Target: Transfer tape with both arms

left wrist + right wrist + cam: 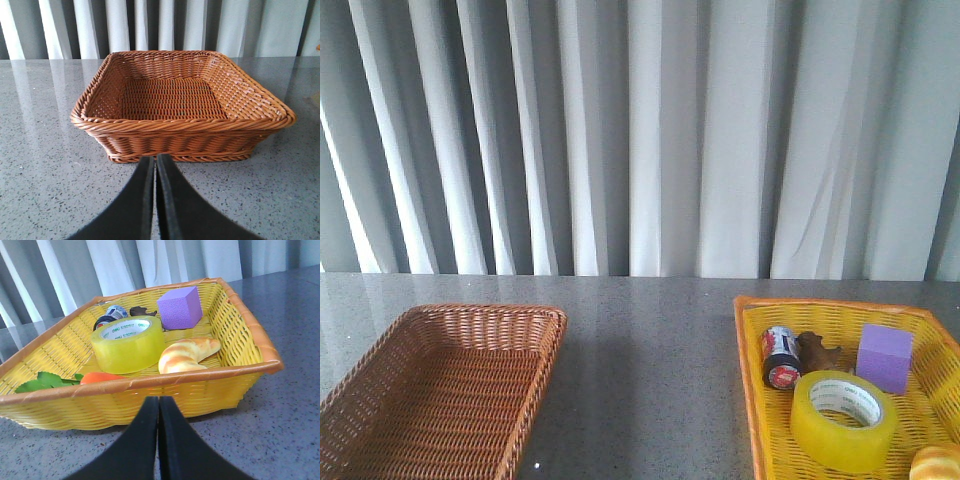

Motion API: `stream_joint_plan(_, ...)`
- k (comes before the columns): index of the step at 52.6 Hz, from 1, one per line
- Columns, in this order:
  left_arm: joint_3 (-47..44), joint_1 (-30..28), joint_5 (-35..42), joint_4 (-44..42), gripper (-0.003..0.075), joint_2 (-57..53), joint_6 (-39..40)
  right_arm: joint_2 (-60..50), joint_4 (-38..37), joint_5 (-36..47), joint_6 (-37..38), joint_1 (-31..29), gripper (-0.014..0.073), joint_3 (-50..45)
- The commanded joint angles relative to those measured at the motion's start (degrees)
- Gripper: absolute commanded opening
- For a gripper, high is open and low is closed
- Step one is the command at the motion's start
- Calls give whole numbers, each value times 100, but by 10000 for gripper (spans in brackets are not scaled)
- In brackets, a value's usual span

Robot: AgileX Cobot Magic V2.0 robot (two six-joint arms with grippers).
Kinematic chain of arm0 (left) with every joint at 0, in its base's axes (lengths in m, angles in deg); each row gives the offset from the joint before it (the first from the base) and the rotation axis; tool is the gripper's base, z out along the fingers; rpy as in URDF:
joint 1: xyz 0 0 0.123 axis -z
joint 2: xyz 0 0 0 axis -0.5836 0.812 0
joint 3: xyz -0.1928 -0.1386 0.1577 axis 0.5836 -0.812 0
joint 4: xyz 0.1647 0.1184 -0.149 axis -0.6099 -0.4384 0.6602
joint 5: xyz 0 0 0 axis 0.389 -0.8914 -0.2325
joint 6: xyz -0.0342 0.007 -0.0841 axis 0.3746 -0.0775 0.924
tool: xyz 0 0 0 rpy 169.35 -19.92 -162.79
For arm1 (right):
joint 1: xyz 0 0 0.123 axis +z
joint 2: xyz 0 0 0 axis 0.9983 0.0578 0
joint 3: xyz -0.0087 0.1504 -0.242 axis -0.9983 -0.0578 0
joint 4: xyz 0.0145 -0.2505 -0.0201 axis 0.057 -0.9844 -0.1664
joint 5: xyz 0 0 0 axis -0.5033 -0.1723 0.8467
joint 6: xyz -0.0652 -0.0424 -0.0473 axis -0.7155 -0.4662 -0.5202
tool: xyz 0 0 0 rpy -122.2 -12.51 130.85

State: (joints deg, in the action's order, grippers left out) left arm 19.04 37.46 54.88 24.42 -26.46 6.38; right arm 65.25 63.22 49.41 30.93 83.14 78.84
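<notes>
While both our arms wait outside their baskets, nothing of the transfer has begun. Our left gripper (pixel 154 200) is clenched on nothing, its two black fingers pressed edge to edge, and it points across the grey table (pixel 650 330) at the near wall of the brown wicker basket (pixel 182 125), whose woven floor is bare. Our right gripper (pixel 158 440) is likewise closed and holds nothing, aimed at the near rim of the yellow basket (pixel 150 382).

Inside that yellow basket the tape (pixel 128 343) lies flat, core opening upward, so its broad yellow wall is partly free between the things close around it, which we judge leaves a side or rim grasp open. Taking the roll as the centre of a clock in the front view, the small can (pixel 781 357) lies at about 10 o'clock, the purple cube (pixel 885 357) at about 1 o'clock and the bread roll (pixel 935 464) at about 4 o'clock; the bread is just beside the roll. A carrot with green leaves (pixel 60 380) rests against the near rim in the right wrist view.

We judge the right arm must open and fetch the roll first, since the roll sits on its side of the table, with the brown basket on the left arm's side.
</notes>
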Motion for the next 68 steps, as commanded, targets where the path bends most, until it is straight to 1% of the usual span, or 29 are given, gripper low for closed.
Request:
stream_joint_plan(1,158,1,464,25,-6,26,50,-84,-20,447,-8,-34,-6,-30)
stream_joint_plan(14,158,1,464,25,-6,26,50,-84,58,461,-3,-34,-6,-30)
stream_joint_plan(28,158,1,464,25,-6,26,50,-84,1293,867,-3,-34,-6,-30)
stream_joint_plan(37,158,1,464,25,-6,26,50,-84,1635,971,-3,-34,-3,3)
stream_joint_plan(42,158,1,464,25,-6,26,50,-84,1844,868,-3,-34,20,166)
stream_joint_plan(48,158,1,464,25,-6,26,50,-55,1882,574,-138,-34,99,691)
stream_joint_plan(55,158,1,464,25,-6,26,50,171,1882,192,-724,-34,232,1528)
stream_joint_plan(62,158,1,464,25,-6,26,50,751,1888,-304,-1380,-34,379,2466)
stream_joint_plan(68,158,1,464,25,-6,26,50,1391,1931,-572,-1952,-34,451,3322)
